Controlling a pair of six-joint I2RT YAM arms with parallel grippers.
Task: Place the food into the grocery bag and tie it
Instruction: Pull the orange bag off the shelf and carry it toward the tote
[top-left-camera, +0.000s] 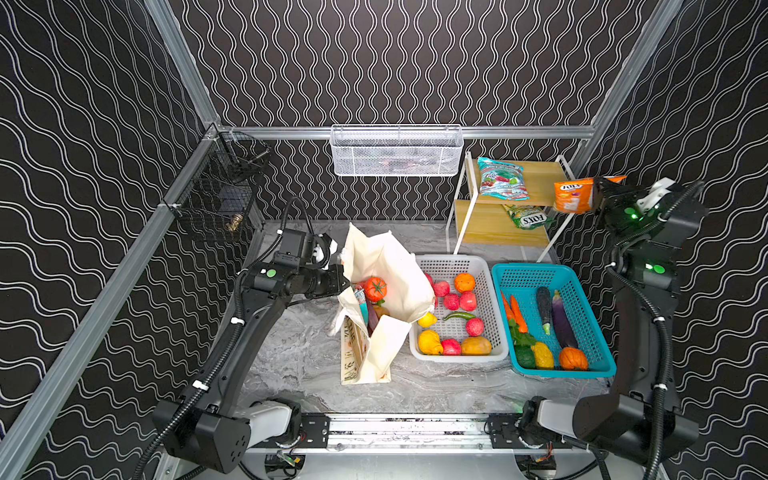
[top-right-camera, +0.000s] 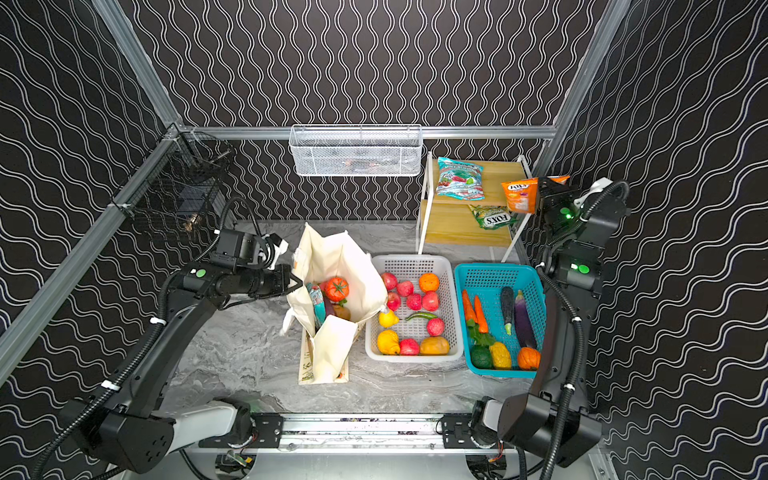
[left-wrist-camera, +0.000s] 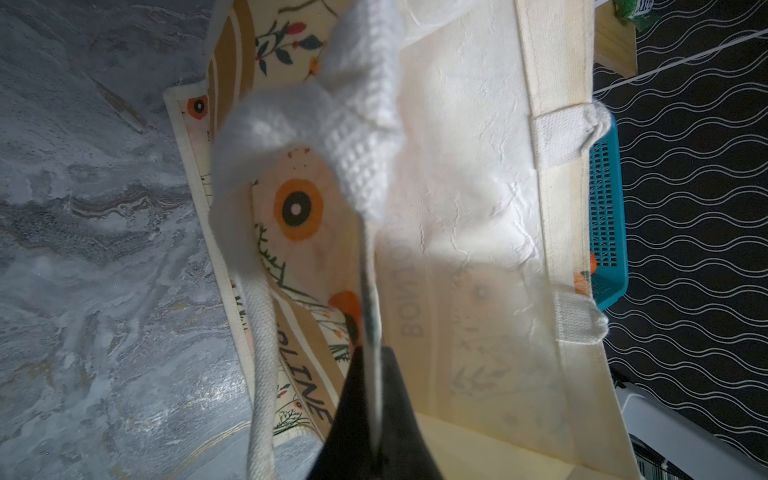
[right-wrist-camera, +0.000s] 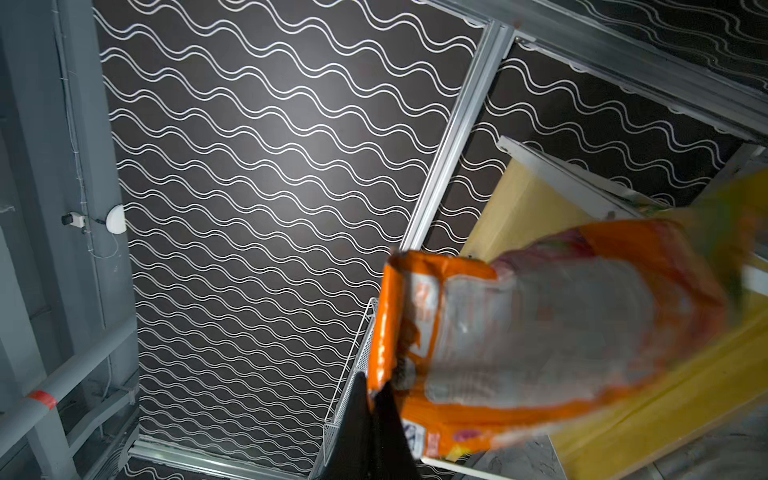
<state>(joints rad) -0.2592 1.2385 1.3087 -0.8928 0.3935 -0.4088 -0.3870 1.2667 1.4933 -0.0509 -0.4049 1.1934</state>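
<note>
The cream grocery bag (top-left-camera: 386, 266) (top-right-camera: 338, 257) stands open on the table in both top views. A red tomato (top-left-camera: 375, 288) and a teal packet (top-left-camera: 360, 307) lie inside it. My left gripper (top-left-camera: 347, 283) (left-wrist-camera: 372, 353) is shut on the bag's left rim and holds it open; a white strap handle (left-wrist-camera: 361, 124) hangs beside it. My right gripper (top-left-camera: 596, 195) (right-wrist-camera: 374, 390) is raised by the shelf at the back right. It is shut on one edge of an orange FOX'S candy packet (top-left-camera: 573, 195) (right-wrist-camera: 540, 332), which hangs clear of the shelf.
A wooden two-tier shelf (top-left-camera: 544, 183) holds a teal candy packet (top-left-camera: 500, 178) and a green FOX'S packet (top-left-camera: 528, 217). A white basket (top-left-camera: 457, 262) of fruit touches the bag's right side, with a teal basket (top-left-camera: 528, 270) of vegetables beside it. Wire baskets hang on the walls.
</note>
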